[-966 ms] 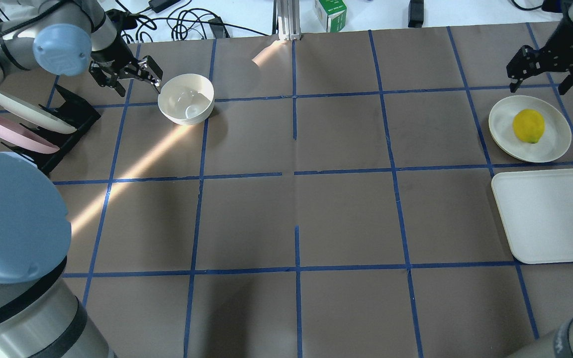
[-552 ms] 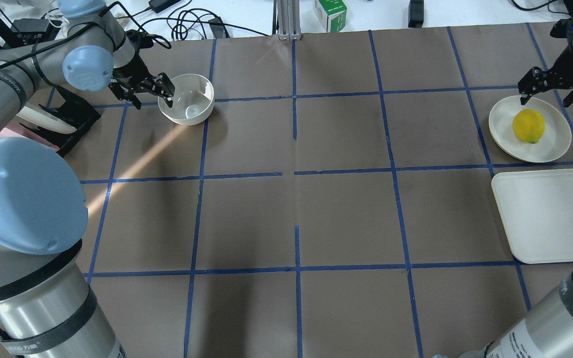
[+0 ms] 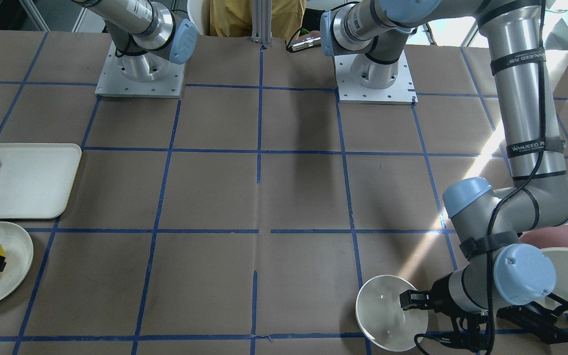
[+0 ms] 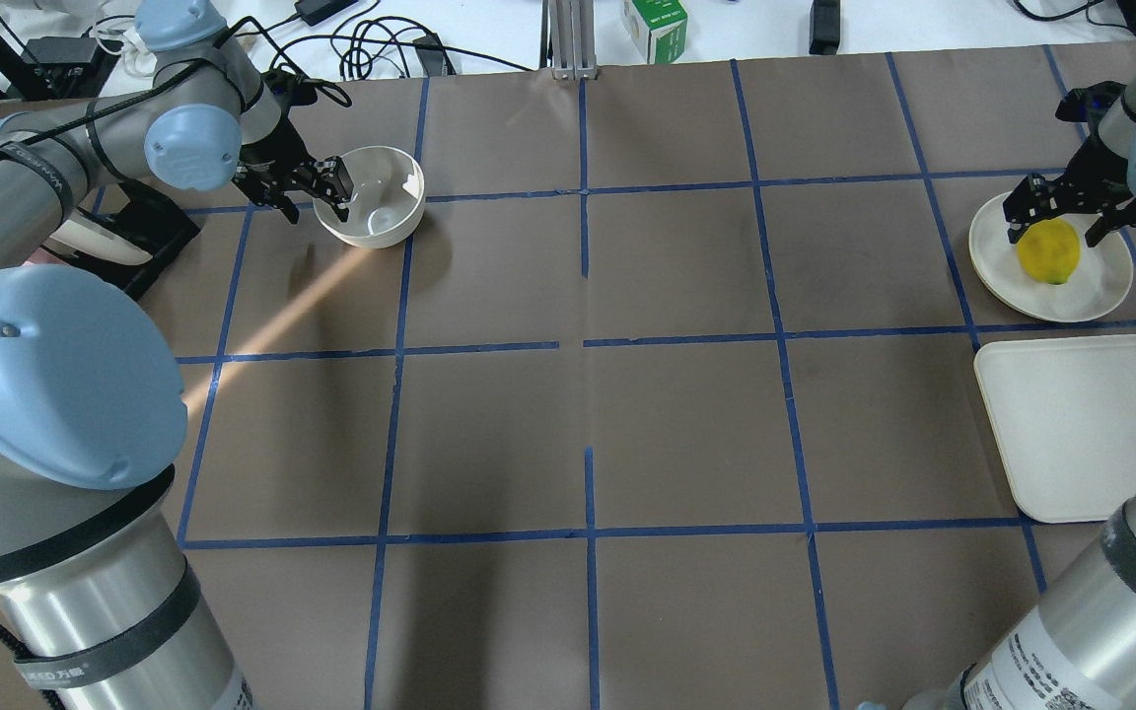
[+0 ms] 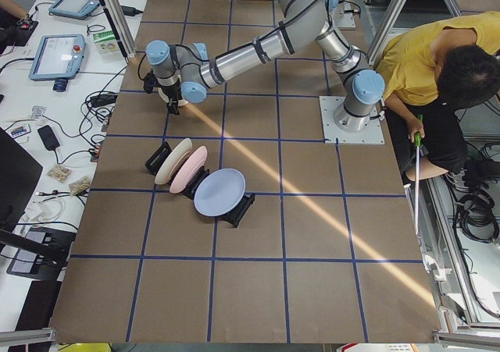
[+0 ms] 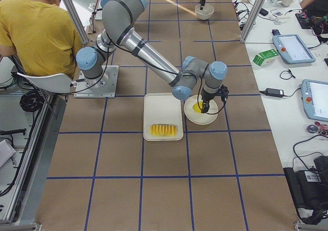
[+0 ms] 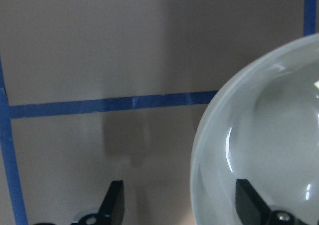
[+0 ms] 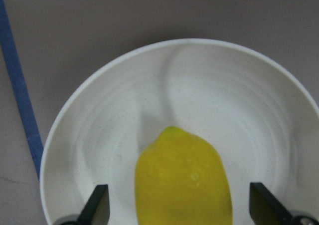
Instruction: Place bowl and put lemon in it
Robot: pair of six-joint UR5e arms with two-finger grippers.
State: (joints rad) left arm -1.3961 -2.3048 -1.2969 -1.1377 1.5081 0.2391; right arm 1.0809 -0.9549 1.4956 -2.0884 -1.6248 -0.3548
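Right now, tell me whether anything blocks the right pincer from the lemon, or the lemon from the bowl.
Nothing visible does. The right pincer, open, straddles the lemon on its plate. Only tabletop shows between it and the bowl, whose rim the left pincer straddles.

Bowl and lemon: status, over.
Left gripper open, straddling the bowl rim. Right gripper open, either side of the lemon on its plate. Neither gripped; table between them bare.
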